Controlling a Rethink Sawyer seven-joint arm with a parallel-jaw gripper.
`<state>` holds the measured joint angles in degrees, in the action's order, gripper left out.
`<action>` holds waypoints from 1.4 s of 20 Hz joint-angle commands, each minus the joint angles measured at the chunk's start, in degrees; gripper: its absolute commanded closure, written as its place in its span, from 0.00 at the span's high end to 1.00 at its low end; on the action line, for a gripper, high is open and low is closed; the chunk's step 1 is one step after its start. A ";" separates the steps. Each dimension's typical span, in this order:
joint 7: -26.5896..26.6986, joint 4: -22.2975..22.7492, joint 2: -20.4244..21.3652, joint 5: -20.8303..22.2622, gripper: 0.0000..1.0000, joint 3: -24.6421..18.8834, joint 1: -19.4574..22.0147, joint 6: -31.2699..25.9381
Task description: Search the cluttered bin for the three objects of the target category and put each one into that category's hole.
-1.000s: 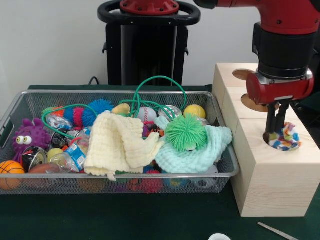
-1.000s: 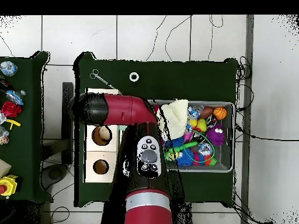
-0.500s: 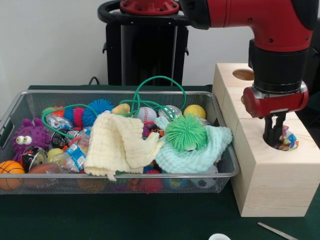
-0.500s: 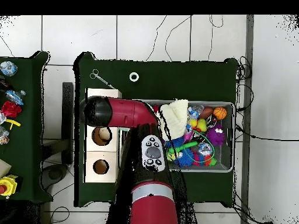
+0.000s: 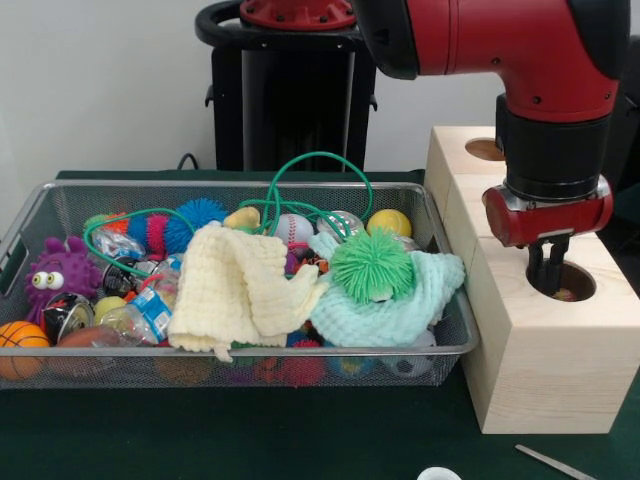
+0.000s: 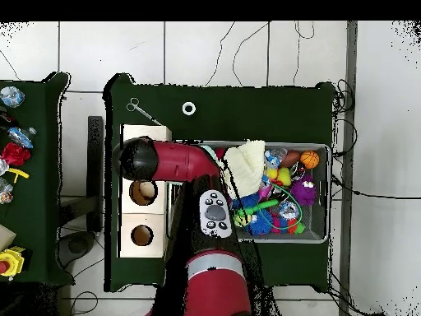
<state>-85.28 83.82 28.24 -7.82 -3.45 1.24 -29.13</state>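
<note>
Pushed down by the closed fingers of the gripper [image 5: 549, 272]: multicoloured rope toy, now below them in the hole [image 5: 562, 284], barely showing.

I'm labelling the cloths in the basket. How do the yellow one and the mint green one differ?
The yellow cloth is pale yellow and lies in the middle of the bin; the mint green cloth sits at the right end. The green cloth has a spiky green ball on it; nothing rests on the yellow one. Both are crumpled, waffle-textured and lie over other toys.
</note>
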 commanded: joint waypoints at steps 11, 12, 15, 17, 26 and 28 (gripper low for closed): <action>-11.67 3.16 3.85 -2.62 0.00 -1.45 -0.33 -12.41; -11.87 3.38 4.74 -2.81 0.00 -1.44 -0.45 -13.49; -11.79 3.39 7.80 -3.35 0.00 -1.89 -0.51 -17.25; -12.40 2.34 10.62 -3.48 0.00 -1.31 -1.14 -22.09; 3.24 4.95 15.92 3.44 0.00 -1.33 4.83 -22.02; 7.05 6.58 16.29 4.86 0.00 -1.99 7.53 -20.73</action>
<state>-85.28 83.70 41.67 -7.86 -3.45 1.44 -49.33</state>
